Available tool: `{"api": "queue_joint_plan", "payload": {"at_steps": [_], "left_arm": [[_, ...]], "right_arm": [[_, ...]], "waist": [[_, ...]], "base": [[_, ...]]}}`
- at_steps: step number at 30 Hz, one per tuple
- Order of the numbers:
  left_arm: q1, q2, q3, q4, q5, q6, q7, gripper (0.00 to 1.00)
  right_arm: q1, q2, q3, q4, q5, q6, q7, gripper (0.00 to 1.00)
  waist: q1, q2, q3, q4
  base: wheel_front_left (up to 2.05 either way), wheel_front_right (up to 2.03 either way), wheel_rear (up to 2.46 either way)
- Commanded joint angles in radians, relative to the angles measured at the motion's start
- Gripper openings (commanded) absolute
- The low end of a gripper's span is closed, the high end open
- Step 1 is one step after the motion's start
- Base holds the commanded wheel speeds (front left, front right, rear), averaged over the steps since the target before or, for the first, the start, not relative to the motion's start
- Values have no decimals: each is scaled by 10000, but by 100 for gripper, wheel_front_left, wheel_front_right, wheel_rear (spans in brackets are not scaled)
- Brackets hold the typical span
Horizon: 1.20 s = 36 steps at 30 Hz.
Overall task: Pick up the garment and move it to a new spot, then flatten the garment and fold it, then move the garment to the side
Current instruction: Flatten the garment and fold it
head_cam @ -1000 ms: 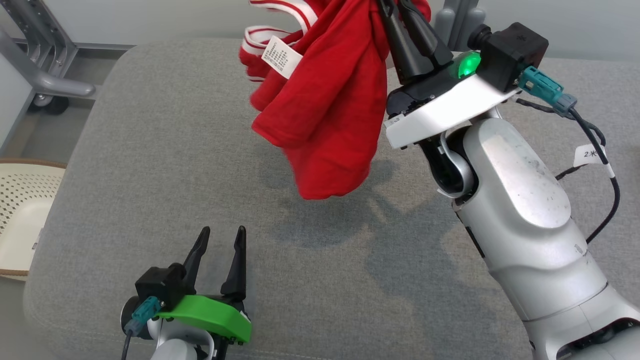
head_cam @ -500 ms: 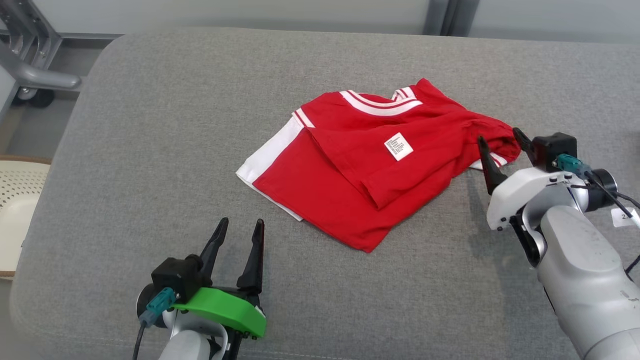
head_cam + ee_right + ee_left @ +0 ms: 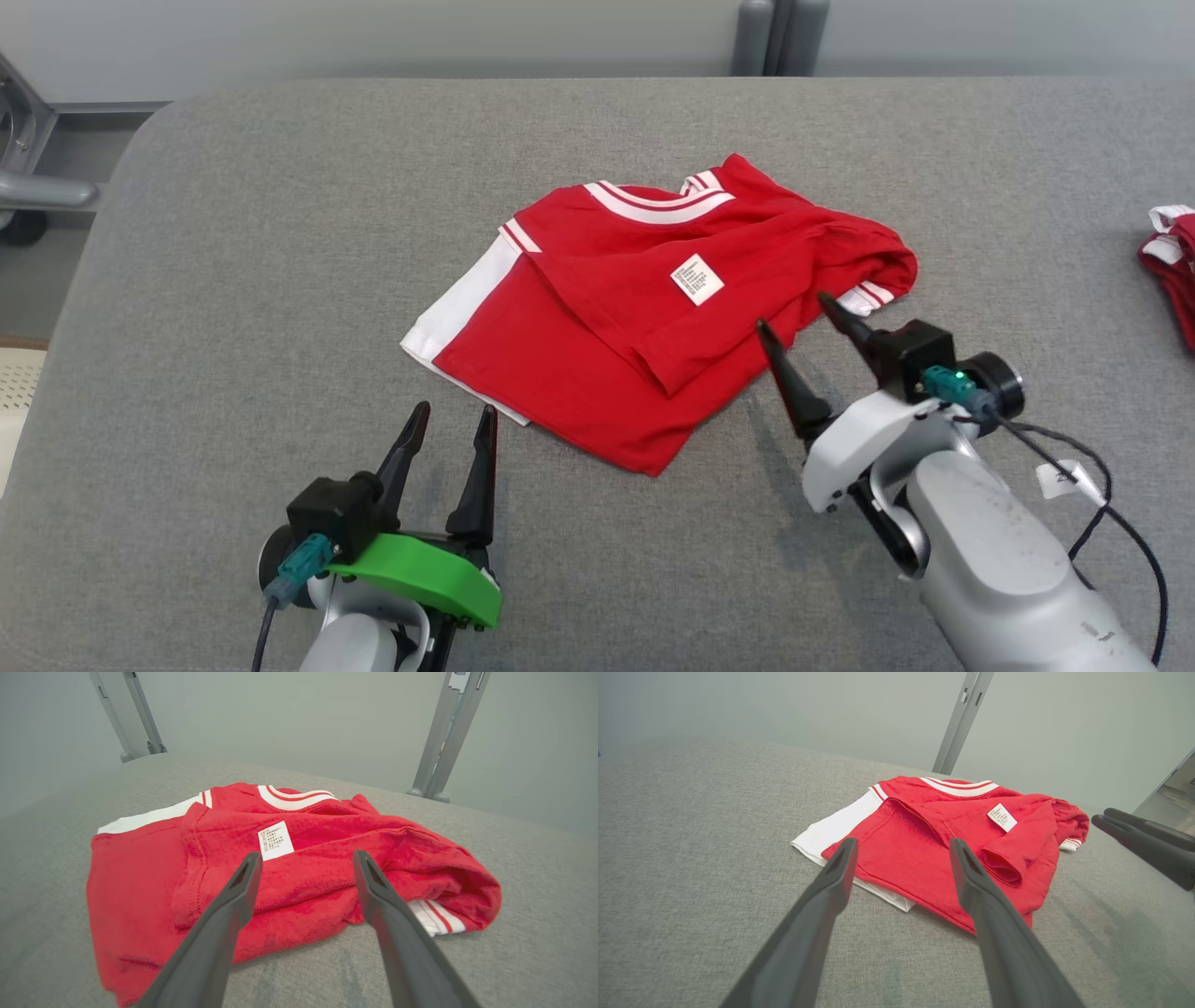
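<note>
Head view: the garment (image 3: 644, 308) lies rumpled in the middle of the counter (image 3: 280, 233). My left claw (image 3: 455, 409) hangs spread near its front edge, not touching it. My right claw (image 3: 792, 311) is also spread, tips just beside its right side.

Left wrist view: the garment lies beyond the parted fingers.

Right wrist view: the garment sits close ahead, label (image 3: 275, 840) up. I cannot tell whether the tips touch it.

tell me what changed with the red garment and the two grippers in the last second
The right gripper, which held the red garment bunched up in the air, has let it go: the garment now lies rumpled on the grey cushion, label up, and the gripper stands open, low by its near right edge. The left gripper stayed open, apart from the garment.
</note>
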Motion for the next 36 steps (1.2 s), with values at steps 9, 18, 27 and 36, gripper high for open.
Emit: {"api": "queue_joint_plan", "payload": {"at_steps": [9,18,27,36], "left_arm": [[-22,30,-265,113,-162,-49,-5,100],[46,28,-353,75,-246,2,-5,100],[-123,28,-422,-54,-290,36,-5,100],[-57,30,-444,-32,-235,-19,-4,100]], "right_arm": [[-73,13,1610,519,983,-5,-27,100],[-516,184,1590,1720,757,-5,-27,83],[-1044,717,1808,1454,854,-4,-27,0],[-868,1028,4351,-1559,2307,-4,-27,0]], "waist": [[0,0,266,1008],[0,0,386,1442],[0,0,488,1583],[0,0,313,1725]], "base": [[0,0,0],[0,0,0],[0,0,0],[0,0,0]]}}
